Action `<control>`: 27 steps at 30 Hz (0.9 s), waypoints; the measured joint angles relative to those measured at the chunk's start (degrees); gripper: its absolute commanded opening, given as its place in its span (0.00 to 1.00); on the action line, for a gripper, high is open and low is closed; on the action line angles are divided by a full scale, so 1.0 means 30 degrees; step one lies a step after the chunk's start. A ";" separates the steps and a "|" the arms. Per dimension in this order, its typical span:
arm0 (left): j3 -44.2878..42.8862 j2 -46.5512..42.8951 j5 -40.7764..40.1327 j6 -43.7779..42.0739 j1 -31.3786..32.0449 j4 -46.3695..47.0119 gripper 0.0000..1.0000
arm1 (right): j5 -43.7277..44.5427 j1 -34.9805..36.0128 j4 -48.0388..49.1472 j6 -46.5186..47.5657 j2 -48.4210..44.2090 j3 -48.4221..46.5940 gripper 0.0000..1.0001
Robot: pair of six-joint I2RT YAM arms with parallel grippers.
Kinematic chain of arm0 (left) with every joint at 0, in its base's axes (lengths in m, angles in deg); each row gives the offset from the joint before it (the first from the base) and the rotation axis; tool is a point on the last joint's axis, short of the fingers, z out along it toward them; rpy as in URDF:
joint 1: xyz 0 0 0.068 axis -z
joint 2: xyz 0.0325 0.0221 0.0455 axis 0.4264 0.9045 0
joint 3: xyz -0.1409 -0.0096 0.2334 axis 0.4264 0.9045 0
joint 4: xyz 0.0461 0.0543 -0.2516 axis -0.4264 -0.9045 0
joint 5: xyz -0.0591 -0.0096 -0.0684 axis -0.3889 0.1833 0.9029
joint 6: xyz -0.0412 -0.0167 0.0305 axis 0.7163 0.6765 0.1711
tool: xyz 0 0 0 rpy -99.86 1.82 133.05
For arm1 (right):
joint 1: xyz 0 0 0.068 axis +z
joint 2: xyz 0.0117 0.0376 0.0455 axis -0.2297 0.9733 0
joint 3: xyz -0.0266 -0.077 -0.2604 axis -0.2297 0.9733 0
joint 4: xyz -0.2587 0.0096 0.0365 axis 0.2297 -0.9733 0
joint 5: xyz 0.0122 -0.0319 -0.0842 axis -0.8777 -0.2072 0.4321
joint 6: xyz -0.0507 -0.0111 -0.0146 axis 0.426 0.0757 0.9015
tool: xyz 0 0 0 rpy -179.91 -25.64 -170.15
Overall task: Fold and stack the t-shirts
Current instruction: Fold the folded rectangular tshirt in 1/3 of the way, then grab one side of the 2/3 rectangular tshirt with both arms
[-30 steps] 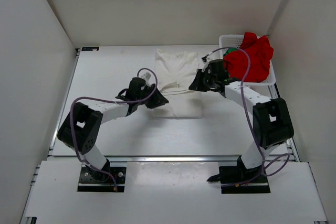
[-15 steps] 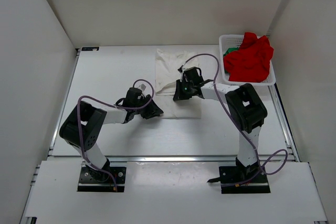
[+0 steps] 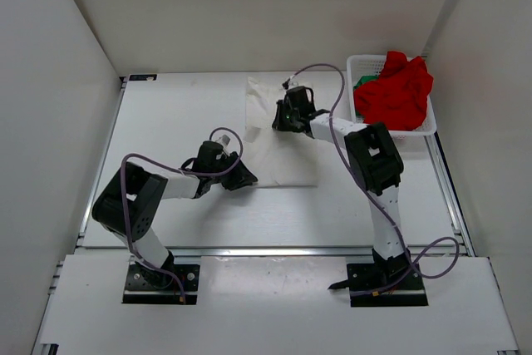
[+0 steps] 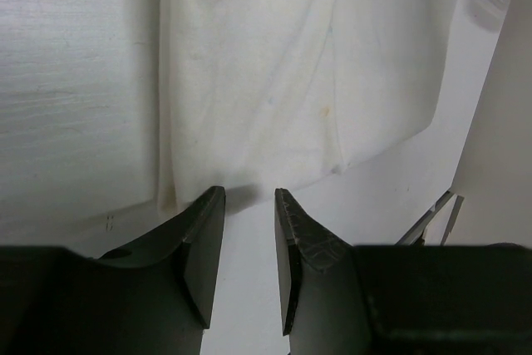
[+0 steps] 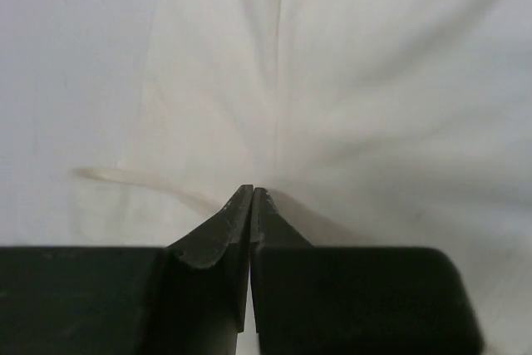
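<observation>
In the top view, the cream t-shirt [image 3: 291, 160] lies spread at the centre of the white table [image 3: 174, 122]. The right gripper [image 3: 281, 122] sits on its upper part, and the left gripper [image 3: 249, 179] rests at its lower left corner. The red t-shirt [image 3: 399, 93] is heaped in the basket [image 3: 359, 61] at upper right, with the green t-shirt [image 3: 363, 83] peeking out beneath it. Plain white walls [image 3: 83, 22] enclose the table on three sides, and the surface looks smooth and matte.

In the left wrist view, the left gripper [image 4: 249, 197] stands partly open with nothing between its jaws. The hem of the cream t-shirt [image 4: 266, 81] lies just ahead of the tips, with bare table [image 4: 75, 81] at left.

In the right wrist view, the right gripper [image 5: 252, 193] is closed. Creases in the cream t-shirt [image 5: 349, 81] fan out from its tips, so we judge that it smooths the cloth.

We judge that the cream t-shirt is still being smoothed before the first fold, with two shirts not yet started. Next, the left jaws need to slide onto the hem and close, and the right jaws need to grip the cloth too, before both arms carry the cloth over.
</observation>
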 measured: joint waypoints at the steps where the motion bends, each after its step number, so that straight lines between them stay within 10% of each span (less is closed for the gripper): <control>1: 0.0022 -0.0138 0.0000 -0.0007 0.0000 -0.0182 0.42 | 0.0117 -0.0284 -0.0131 -0.0124 0.0583 -0.1268 0.00; 7: 0.0087 -0.1807 -0.0058 -0.0444 -0.0262 -0.1523 0.46 | 0.0131 -0.1814 -0.0124 -0.0342 -0.0969 -0.1166 0.00; 17: 0.0197 -0.2820 -0.0940 -0.1880 -0.1100 -0.3388 0.55 | -0.1435 -0.1960 0.1479 -0.2076 -1.1876 1.3063 0.00; 27: 0.0459 -0.1399 -0.0211 -0.1275 -0.0874 -0.2120 0.50 | -0.2608 -0.2856 0.2798 -0.2798 -1.3355 1.8374 0.14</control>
